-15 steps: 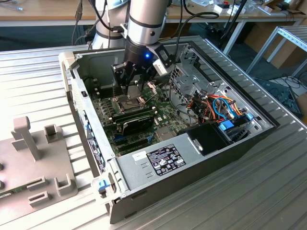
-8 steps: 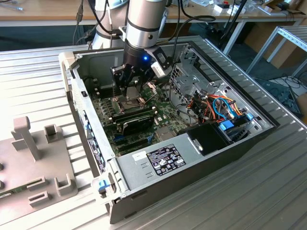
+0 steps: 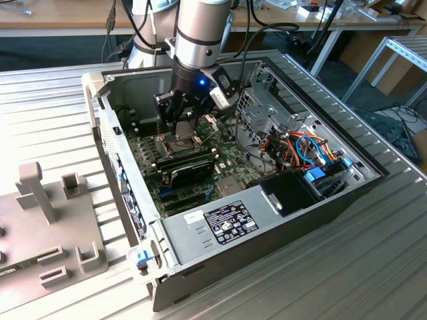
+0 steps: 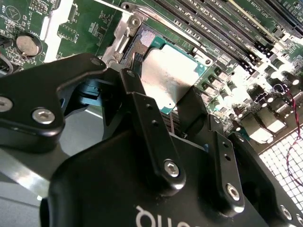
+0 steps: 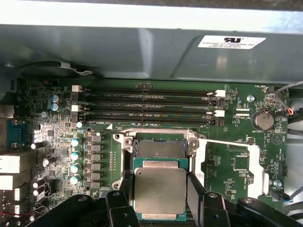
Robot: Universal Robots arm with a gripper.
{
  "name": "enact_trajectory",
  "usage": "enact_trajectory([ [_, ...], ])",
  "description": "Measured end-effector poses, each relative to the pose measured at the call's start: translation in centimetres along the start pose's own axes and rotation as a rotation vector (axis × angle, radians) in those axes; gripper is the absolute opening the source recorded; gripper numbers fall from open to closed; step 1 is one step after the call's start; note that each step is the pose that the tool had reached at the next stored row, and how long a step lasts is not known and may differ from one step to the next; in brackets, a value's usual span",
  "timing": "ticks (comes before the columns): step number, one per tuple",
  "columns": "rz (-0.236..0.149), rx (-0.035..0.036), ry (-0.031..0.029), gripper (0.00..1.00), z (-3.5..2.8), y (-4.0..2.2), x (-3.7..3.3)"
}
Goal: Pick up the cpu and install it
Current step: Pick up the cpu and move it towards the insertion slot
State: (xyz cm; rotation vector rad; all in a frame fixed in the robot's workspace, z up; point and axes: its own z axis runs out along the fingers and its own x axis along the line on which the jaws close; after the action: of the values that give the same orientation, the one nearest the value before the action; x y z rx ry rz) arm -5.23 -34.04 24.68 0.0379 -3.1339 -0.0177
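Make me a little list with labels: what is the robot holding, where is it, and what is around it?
holding: the gripper is shut on the cpu, one finger on each side
cpu place: close to the open socket, not seated in it
board: green motherboard inside the computer case
nearby: long memory slots and a round battery
job so far: cpu picked up, not installed yet
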Motion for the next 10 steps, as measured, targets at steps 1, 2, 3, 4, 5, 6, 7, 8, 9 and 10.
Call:
enact_trajectory([
  [1, 0.000, 0.0000, 0.0000, 0.55, 0.05, 0.02, 0.00],
  [2, 0.000, 0.0002, 0.0001, 0.55, 0.09, 0.04, 0.01],
  [3, 0.000, 0.0001, 0.0000, 0.55, 0.22, 0.09, 0.00],
  [4, 0.000, 0.0001, 0.0001, 0.55, 0.29, 0.12, 0.00],
  [5, 0.000, 0.0002, 0.0001, 0.55, 0.39, 0.16, 0.00],
  [6, 0.000, 0.0000, 0.0000, 0.55, 0.51, 0.20, -0.01],
  [7, 0.000, 0.0001, 0.0001, 0.55, 0.62, 0.24, -0.01],
  [8, 0.000, 0.0002, 0.0001, 0.55, 0.77, 0.28, -0.01],
  [9, 0.000, 0.0002, 0.0001, 0.55, 0.89, 0.32, -0.01],
  [10, 0.000, 0.0003, 0.0002, 0.55, 1.01, 0.37, -0.01],
])
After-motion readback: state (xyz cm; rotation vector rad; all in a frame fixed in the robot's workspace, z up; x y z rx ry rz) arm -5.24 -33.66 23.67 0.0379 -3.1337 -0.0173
